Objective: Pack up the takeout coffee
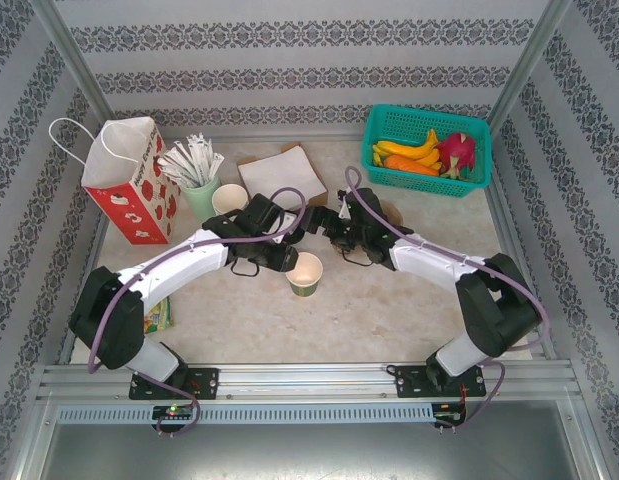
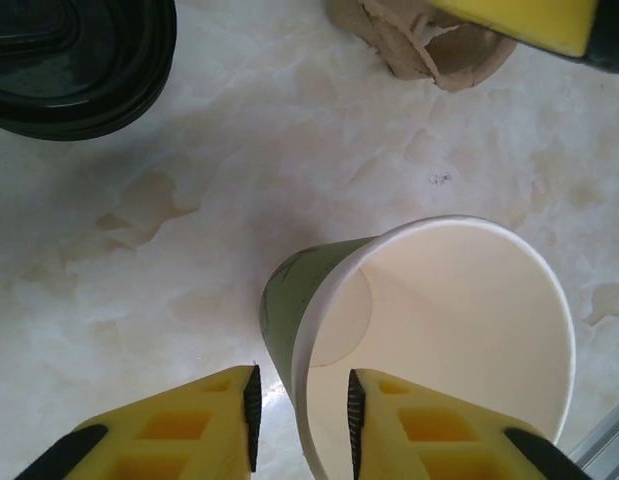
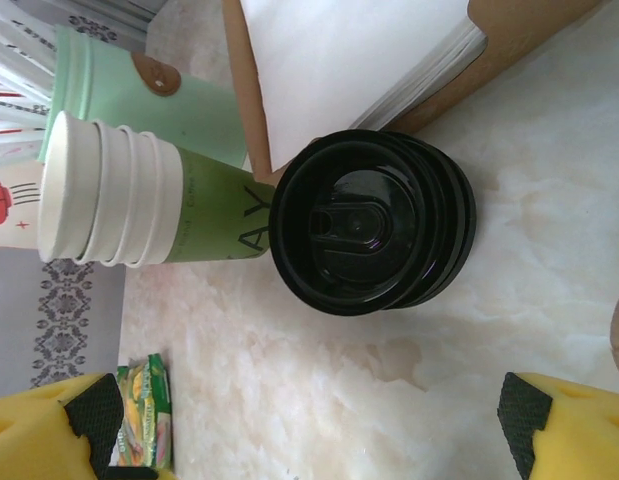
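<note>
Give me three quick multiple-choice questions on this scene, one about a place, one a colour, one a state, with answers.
1. Where does the open green cup stand? A in the fruit basket; B inside the red bag; C on the table.
2. What colour is the stack of lids? A black; B white; C red.
3. How is the right claw? A shut on a lid; B wide open, empty; C shut on a napkin.
Answers: C, it stands on the bare marble; A, they are glossy black; B, its yellow fingers sit far apart with nothing gripped.
</note>
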Controlling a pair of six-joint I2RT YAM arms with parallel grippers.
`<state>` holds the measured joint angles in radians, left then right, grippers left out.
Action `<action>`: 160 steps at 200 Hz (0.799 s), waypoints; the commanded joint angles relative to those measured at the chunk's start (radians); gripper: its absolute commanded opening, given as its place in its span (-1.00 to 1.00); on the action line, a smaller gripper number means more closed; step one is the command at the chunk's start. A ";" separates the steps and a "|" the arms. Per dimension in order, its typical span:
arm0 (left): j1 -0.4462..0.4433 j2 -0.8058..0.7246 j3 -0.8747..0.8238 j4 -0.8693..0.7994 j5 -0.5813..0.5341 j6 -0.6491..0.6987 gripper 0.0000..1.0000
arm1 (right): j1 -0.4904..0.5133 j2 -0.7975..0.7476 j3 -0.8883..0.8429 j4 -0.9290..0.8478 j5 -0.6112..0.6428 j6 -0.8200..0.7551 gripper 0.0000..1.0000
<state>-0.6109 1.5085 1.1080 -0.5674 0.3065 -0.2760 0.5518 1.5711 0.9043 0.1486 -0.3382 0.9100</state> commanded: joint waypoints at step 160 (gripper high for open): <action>0.190 -0.184 -0.246 0.515 -0.099 -0.498 0.99 | -0.075 0.461 0.574 -0.450 -0.156 -0.864 0.35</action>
<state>-0.4252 1.2957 0.8646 -0.2226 0.1616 -0.7105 0.4831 1.9556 1.3590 -0.1421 -0.4065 0.2237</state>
